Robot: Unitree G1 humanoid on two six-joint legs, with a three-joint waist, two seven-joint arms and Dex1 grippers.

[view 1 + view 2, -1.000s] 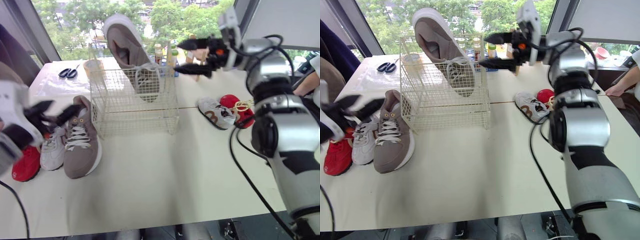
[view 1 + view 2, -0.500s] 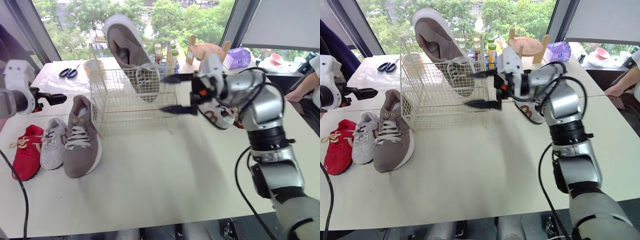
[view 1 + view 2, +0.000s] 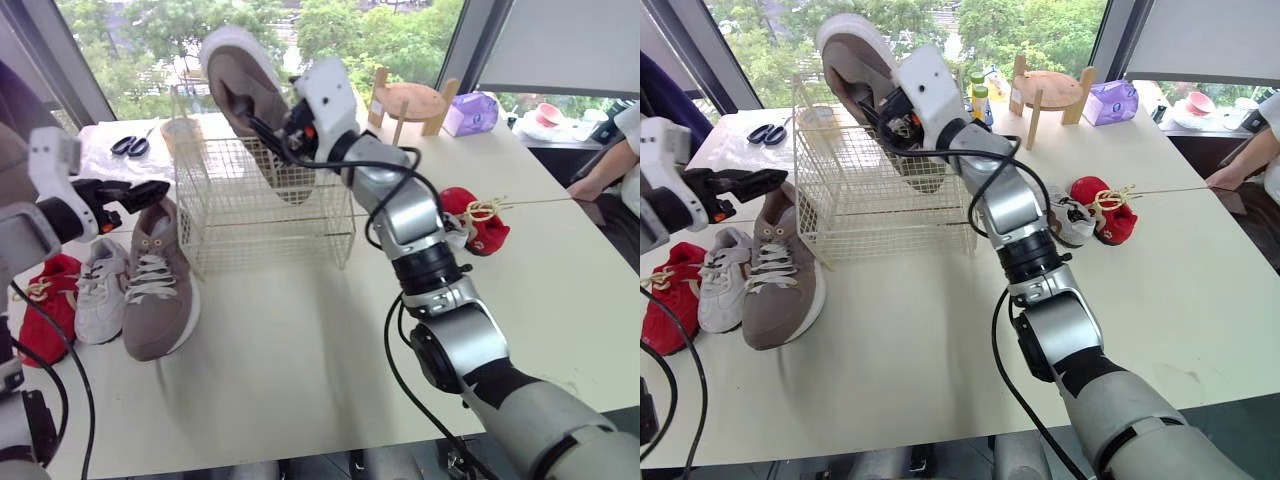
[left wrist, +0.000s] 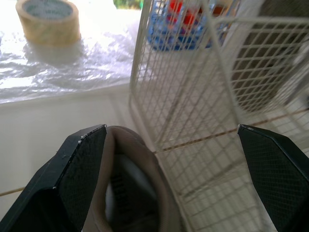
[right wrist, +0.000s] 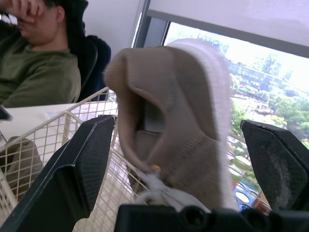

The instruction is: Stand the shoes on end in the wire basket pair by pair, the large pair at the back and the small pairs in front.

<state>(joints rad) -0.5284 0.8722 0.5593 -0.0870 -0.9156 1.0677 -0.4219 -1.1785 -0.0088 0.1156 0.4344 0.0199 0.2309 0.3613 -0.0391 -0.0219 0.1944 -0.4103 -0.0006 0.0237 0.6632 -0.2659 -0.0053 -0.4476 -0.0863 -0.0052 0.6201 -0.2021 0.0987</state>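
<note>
Now, right end effector (image 5: 177,125) spread wide around heel of taupe shoe (image 3: 845,50), left end effector (image 4: 169,129) apart

On the pale tabletop (image 3: 300,340), navy-handled scissors (image 3: 130,145) lie on a clear plastic sheet (image 4: 72,63) at the far left corner, with a roll of tape (image 4: 48,20) near them. A round wooden stand (image 3: 405,100) and a purple tissue pack (image 3: 472,112) sit by the far edge. A person in a green top (image 5: 34,67) sits beside the tabletop.
</note>
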